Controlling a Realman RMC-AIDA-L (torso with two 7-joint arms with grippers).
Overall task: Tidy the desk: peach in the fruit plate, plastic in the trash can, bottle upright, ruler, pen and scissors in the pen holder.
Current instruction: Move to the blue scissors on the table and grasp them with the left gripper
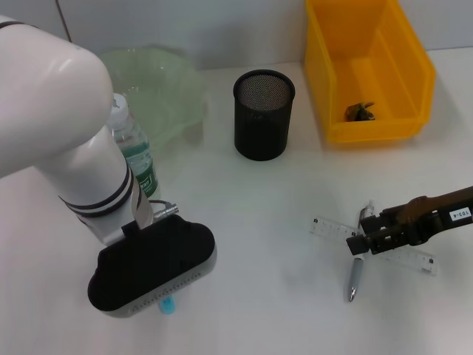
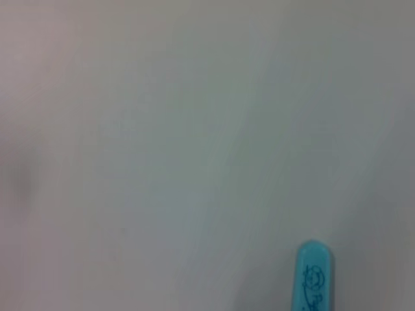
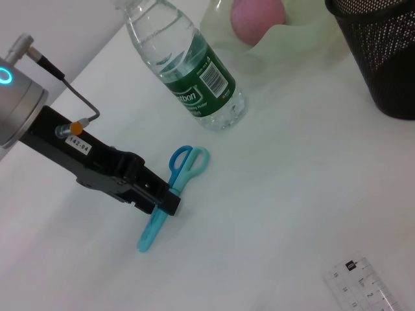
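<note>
The blue scissors lie flat on the white desk beside the upright water bottle. My left gripper is down on them just below the handles, at the table surface. In the head view my left wrist hides all but the scissors' tip; the same tip shows in the left wrist view. A pink peach rests in the green fruit plate. My right gripper hovers low over the clear ruler and the pen lying across it. The black mesh pen holder stands mid-desk.
A yellow bin stands at the back right with a small dark crumpled piece inside. The bottle stands close behind my left forearm. Bare white desk lies between the two grippers and in front of the pen holder.
</note>
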